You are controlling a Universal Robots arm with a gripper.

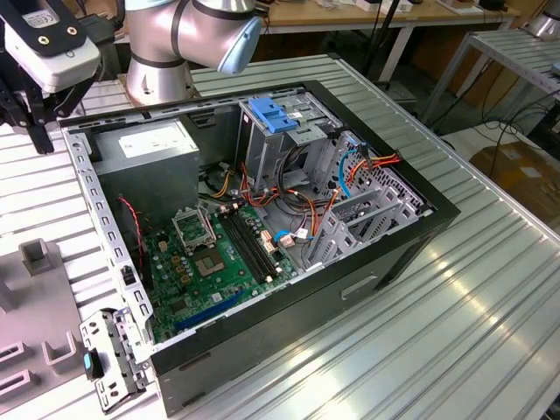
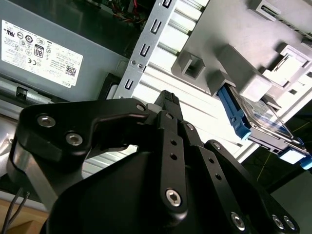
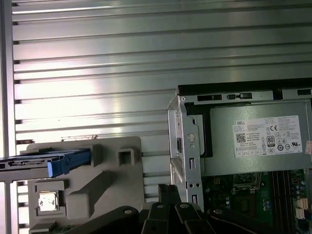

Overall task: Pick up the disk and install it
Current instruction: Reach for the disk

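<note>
Your pincer (image 2: 168, 100) hangs apart from the disk (image 2: 263, 117) in its holder (image 2: 234, 63); it's clenched shut on nothing. Come in skewed and you could clip that holder.

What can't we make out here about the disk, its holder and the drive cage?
- Far end of the disk: first wrist view, cut off by the picture's edge.
- Face of the disk: second wrist view, seen too edge-on and partly behind a block of the grey holder.
- Rest of the grey holder: exterior view, cut off at that view's left edge.
- Inside of the drive cage: exterior view, hidden by its own walls and the blue bracket.
</note>
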